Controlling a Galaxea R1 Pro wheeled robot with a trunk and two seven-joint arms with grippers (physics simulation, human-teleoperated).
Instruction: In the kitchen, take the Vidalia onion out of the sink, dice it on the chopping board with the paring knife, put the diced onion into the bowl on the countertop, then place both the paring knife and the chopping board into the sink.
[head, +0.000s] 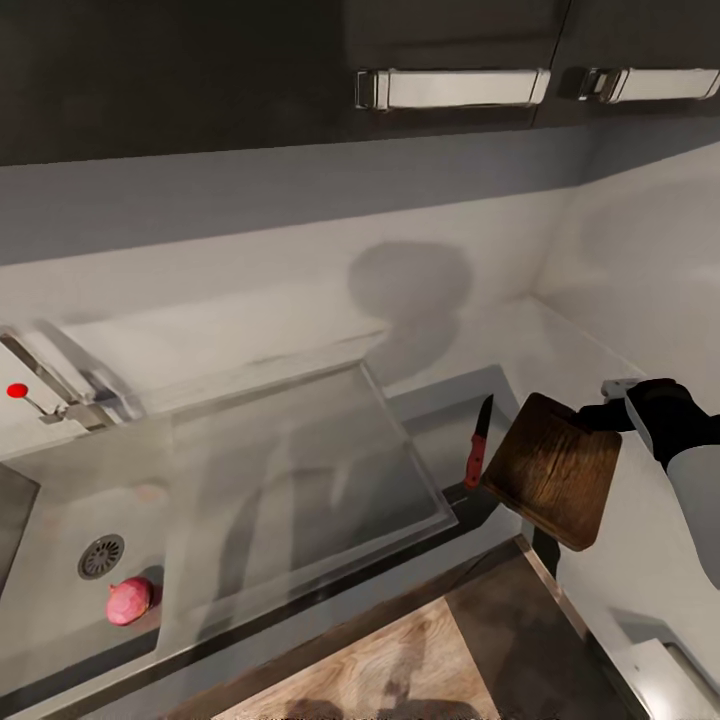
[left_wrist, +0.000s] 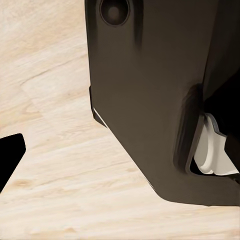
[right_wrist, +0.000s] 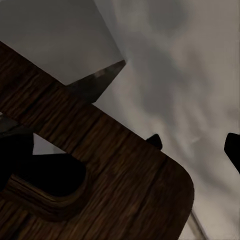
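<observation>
The pinkish Vidalia onion (head: 129, 600) lies in the sink (head: 60, 500) basin beside the round drain. On the grey countertop (head: 445, 405), just right of the drainboard, rests the red-handled paring knife (head: 477, 450); its dark blade tip (right_wrist: 102, 80) also shows in the right wrist view. My right gripper (head: 600, 414) is open at the brown chopping board (head: 553, 482), which hangs tilted above the counter next to the knife. Close up, the board (right_wrist: 115, 160) has a handle hole. One dark fingertip (left_wrist: 11, 152) of my left gripper shows over wooden floor. The bowl is out of view.
A chrome faucet (head: 55, 385) with a red knob (head: 16, 390) stands behind the basin. The flat drainboard (head: 300, 470) lies between basin and knife. Dark upper cabinets with bar handles (head: 452, 88) hang overhead. Wooden floor (head: 400, 655) lies below the counter's inner corner.
</observation>
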